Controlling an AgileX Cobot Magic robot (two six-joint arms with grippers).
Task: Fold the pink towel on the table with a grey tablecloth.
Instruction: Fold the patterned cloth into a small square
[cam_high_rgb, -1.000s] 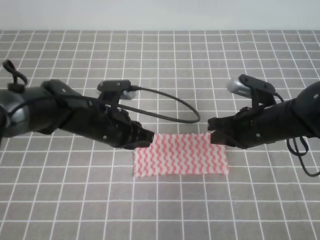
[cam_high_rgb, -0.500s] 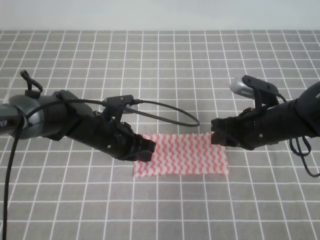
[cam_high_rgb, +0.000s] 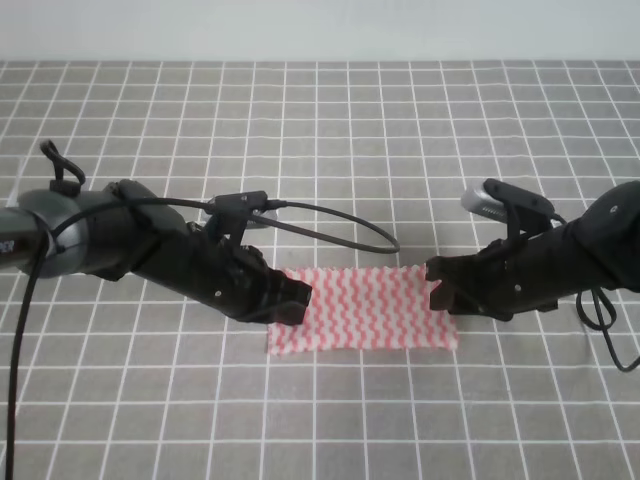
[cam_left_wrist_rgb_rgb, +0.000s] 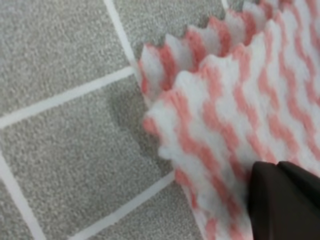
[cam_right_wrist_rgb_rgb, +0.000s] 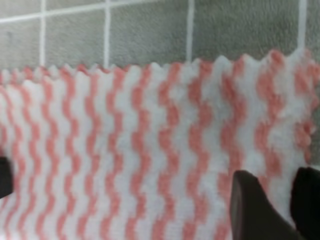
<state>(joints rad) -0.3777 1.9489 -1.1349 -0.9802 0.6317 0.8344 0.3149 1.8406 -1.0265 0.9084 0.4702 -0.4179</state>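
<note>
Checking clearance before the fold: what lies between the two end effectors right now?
In the exterior high view, only the pink towel spans the stretch between the left end effector and the right end effector, lying on the grey tablecloth.

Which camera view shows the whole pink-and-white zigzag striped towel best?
The exterior high view: the pink-and-white zigzag striped towel appears nearly whole, flat on the grey gridded cloth, both arms at its ends. The left wrist view shows only a layered corner; the right wrist view shows one edge.

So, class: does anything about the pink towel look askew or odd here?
The pink towel lies as a folded strip, square to the grid. In the left wrist view its two layers do not line up at the corner. No damage shows.
</note>
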